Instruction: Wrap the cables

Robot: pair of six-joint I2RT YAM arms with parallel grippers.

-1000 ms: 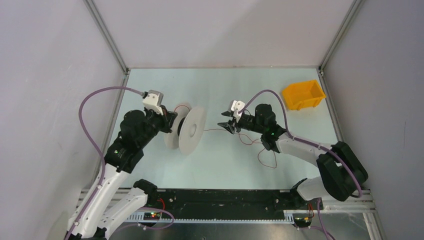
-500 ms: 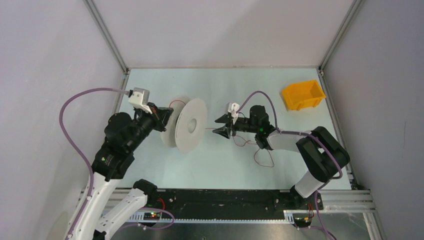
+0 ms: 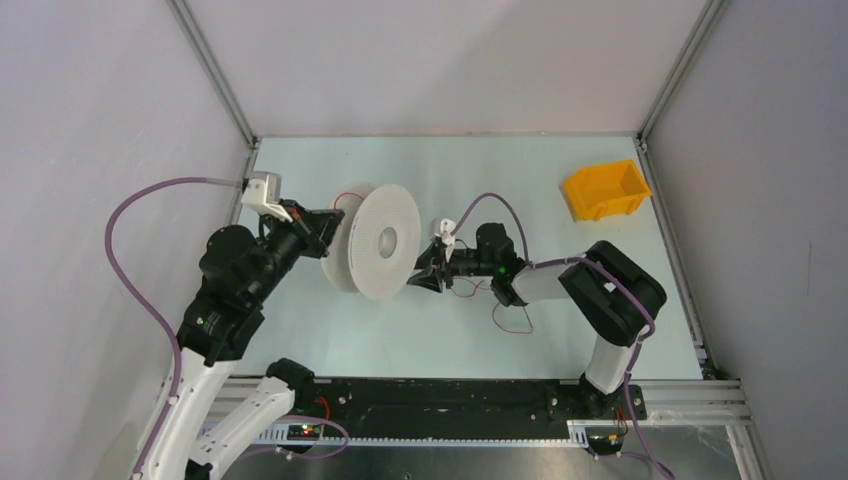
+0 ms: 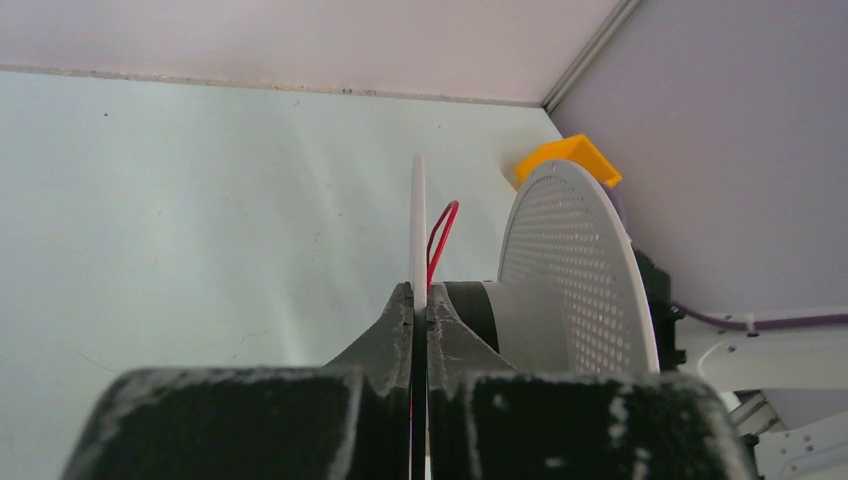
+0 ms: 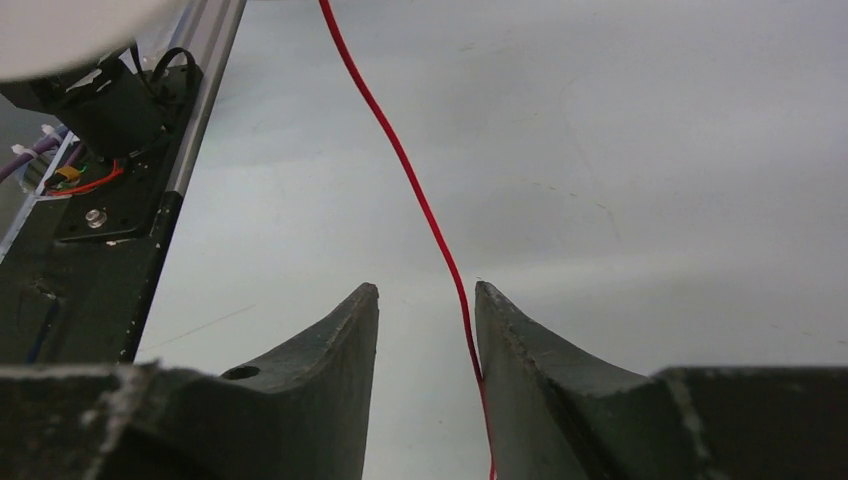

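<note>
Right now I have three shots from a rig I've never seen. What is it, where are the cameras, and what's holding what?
These are two robot arms bolted at the near edge of a pale table. The wide picture comes from a fixed camera above and behind them. The other two come from a camera on each wrist, looking out past that arm's own fingers.

The left pincer is shut on the thin rim of one flange of a pale grey spool, whose flanges stand upright. The right pincer is open, close beside the spool. A fine red wire runs through its gap, close to one finger, not clamped. Loose loops of that wire lie on the table by the right arm. An orange-yellow bin sits at the far right.
</note>
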